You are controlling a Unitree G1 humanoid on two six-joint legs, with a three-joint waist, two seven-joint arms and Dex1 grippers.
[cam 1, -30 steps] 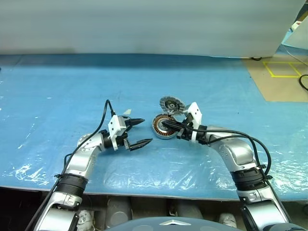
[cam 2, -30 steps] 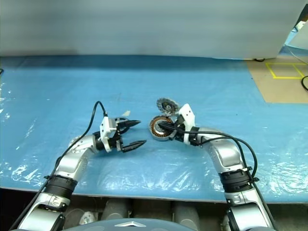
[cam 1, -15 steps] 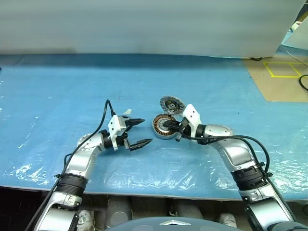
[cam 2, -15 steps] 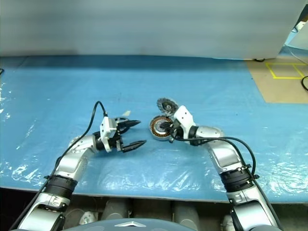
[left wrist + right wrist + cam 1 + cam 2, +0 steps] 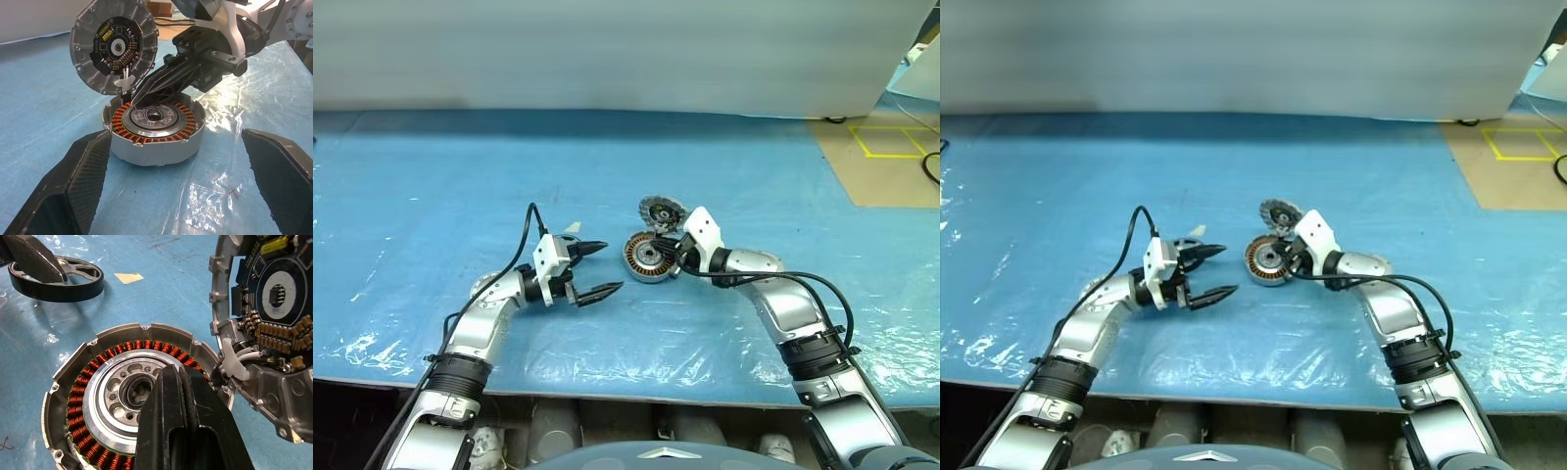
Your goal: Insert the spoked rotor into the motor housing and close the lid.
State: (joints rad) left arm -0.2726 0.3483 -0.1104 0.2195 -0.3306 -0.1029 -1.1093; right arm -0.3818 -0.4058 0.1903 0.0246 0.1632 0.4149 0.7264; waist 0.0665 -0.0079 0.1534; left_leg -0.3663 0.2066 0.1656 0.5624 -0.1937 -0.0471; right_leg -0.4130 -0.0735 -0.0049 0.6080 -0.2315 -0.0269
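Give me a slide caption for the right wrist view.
Shut right tool poised over the open motor housing, its lid hinged upright beside it.

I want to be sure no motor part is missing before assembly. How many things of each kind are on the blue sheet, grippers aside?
Motor housing: 1
Lid with circuit board: 1
Spoked rotor: 1
Pale scrap: 1
Total: 4
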